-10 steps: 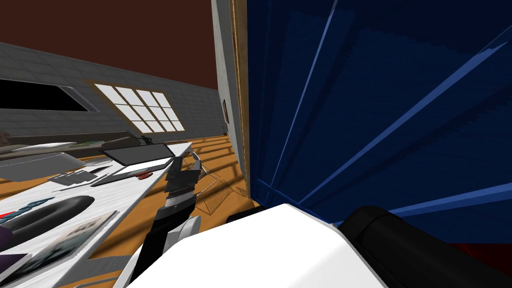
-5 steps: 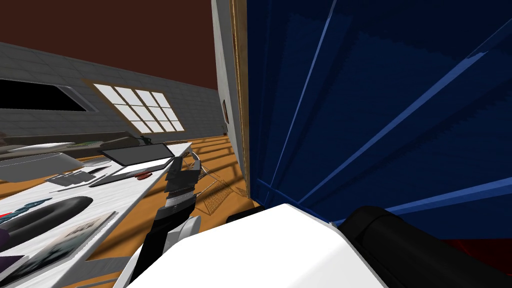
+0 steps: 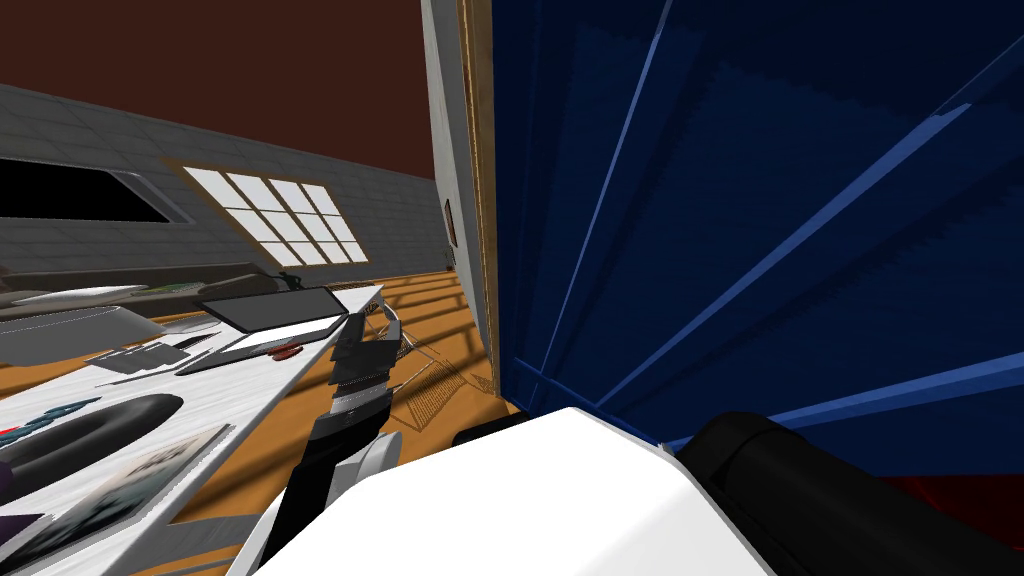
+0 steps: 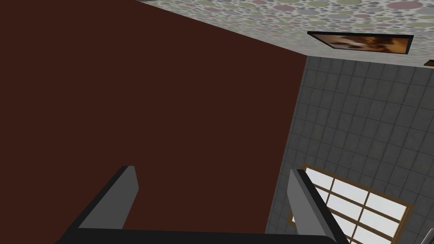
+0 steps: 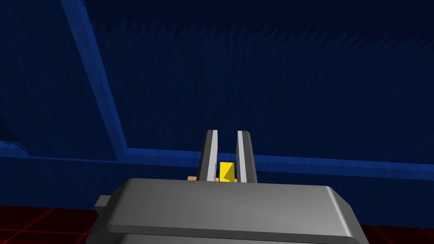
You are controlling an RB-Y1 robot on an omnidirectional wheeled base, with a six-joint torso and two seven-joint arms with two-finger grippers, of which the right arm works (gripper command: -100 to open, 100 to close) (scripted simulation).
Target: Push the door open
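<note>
Right pincer (image 5: 227, 133) slightly open, blades apart for pushing blue door (image 5: 262, 76) at its 12 o'clock; left pincer (image 4: 212, 186) open, idle beside tabletop (image 3: 262, 385).

A grey tiled far wall (image 3: 90, 130) holds a bright paned window (image 3: 275, 215). Orange wooden floor (image 3: 440, 300) stretches below, with a cluttered white worktop (image 3: 235, 388) near left.

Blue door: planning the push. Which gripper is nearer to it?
Right. The right gripper, a yellow piece showing between its fingers, faces the blue door close up; the left gripper is raised by the table, away from it.
</note>
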